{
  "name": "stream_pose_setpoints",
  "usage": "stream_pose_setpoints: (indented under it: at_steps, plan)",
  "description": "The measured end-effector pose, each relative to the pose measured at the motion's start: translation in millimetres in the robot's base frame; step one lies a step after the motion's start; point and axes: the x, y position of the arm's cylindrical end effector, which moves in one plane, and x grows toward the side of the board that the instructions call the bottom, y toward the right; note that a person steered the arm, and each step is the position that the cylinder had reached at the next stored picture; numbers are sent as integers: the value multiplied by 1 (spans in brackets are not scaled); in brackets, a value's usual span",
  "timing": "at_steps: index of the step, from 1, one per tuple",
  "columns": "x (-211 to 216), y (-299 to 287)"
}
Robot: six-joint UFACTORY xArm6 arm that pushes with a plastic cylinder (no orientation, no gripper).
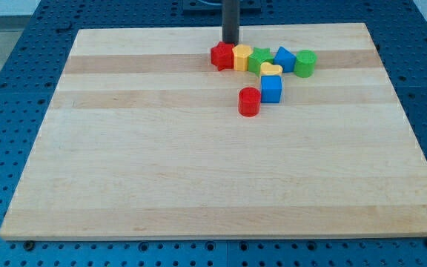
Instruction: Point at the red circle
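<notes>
The red circle point(249, 101), a short red cylinder, stands on the wooden board point(161, 163) a little right of centre in the upper part. My tip point(230, 43) is at the end of the dark rod, just above a red star-shaped block point(222, 55) and well above the red circle, up and to its left. A blue cube point(271, 89) touches the red circle on its upper right.
A row of blocks lies near the view's top: the red star, a yellow block point(242, 56), a green block point(258, 59), a blue block point(284, 58) and a green cylinder point(305, 63). A yellow heart point(270, 70) sits below them.
</notes>
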Motion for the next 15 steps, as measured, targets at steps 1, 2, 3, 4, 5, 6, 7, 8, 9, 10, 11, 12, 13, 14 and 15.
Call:
stream_pose_setpoints:
  at_steps: [1,2,3,4,5,6,7,8,9,10,11,12,13,14,15]
  plan:
    - [3,-12]
    - [11,-16]
    - [15,-16]
    - [14,-19]
    - [12,-43]
    - [13,-84]
    - [29,-115]
    - [65,-121]
    - [88,-107]
    - [120,-89]
    - [142,-66]
    - [147,-51]
    - [157,-45]
    - [164,-30]
    - [165,-14]
